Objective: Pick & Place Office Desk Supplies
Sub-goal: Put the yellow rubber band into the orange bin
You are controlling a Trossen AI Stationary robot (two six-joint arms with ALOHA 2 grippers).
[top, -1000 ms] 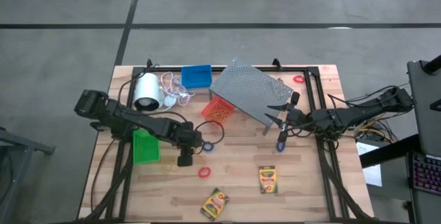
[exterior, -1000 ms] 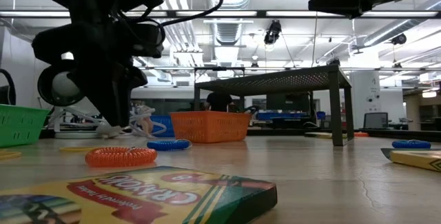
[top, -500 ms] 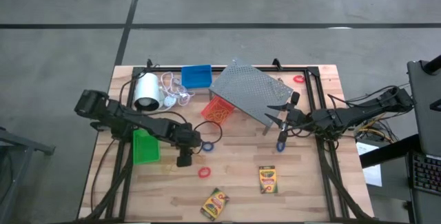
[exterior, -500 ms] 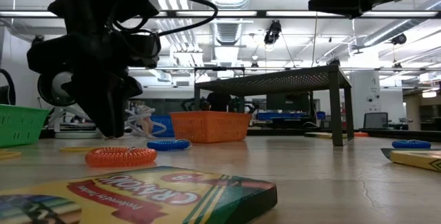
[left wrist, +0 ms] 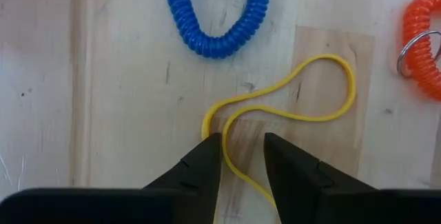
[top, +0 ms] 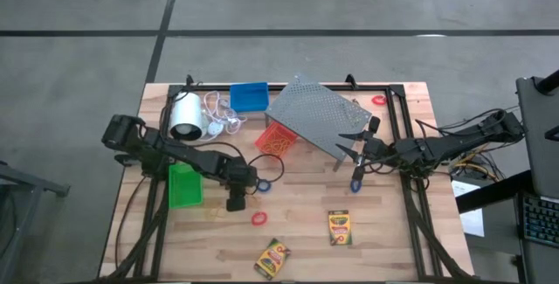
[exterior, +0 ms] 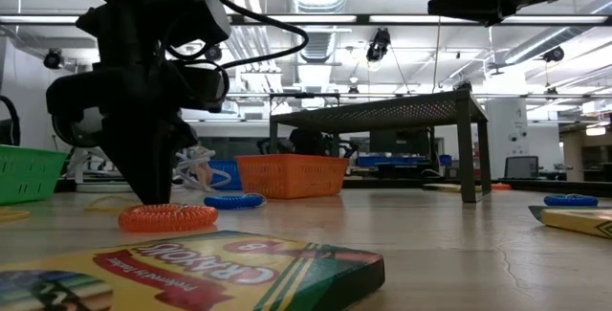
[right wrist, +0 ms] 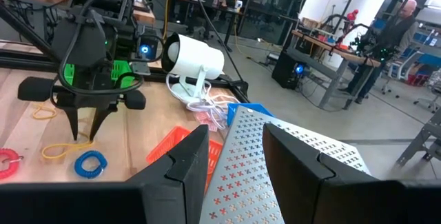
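Note:
My left gripper [left wrist: 242,151] points down, open, just above the table. Its fingertips stand on either side of one strand of a thin yellow rubber band [left wrist: 303,107] lying flat on the wood. A blue coil ring [left wrist: 217,10] lies just beyond the band and an orange-red coil ring [left wrist: 424,52] to one side. In the low view the left gripper [exterior: 153,199] hangs right behind the orange-red ring [exterior: 167,217]. My right gripper [top: 351,148] is held level, open and empty, above the table's right part, near the grey rack [top: 319,116].
Two crayon boxes [top: 338,227] [top: 272,258] lie near the front edge. A green bin [top: 183,185] stands left of my left gripper, with a red-orange bin [top: 275,138] and a blue bin [top: 249,96] farther back. A white lamp with cord [top: 185,115] sits at the back left. Another blue ring [top: 355,183] lies under my right gripper.
My left gripper has sunk toward the table, so its fingertips now reach down beside the orange-red ring in the low view. The right arm has kept still.

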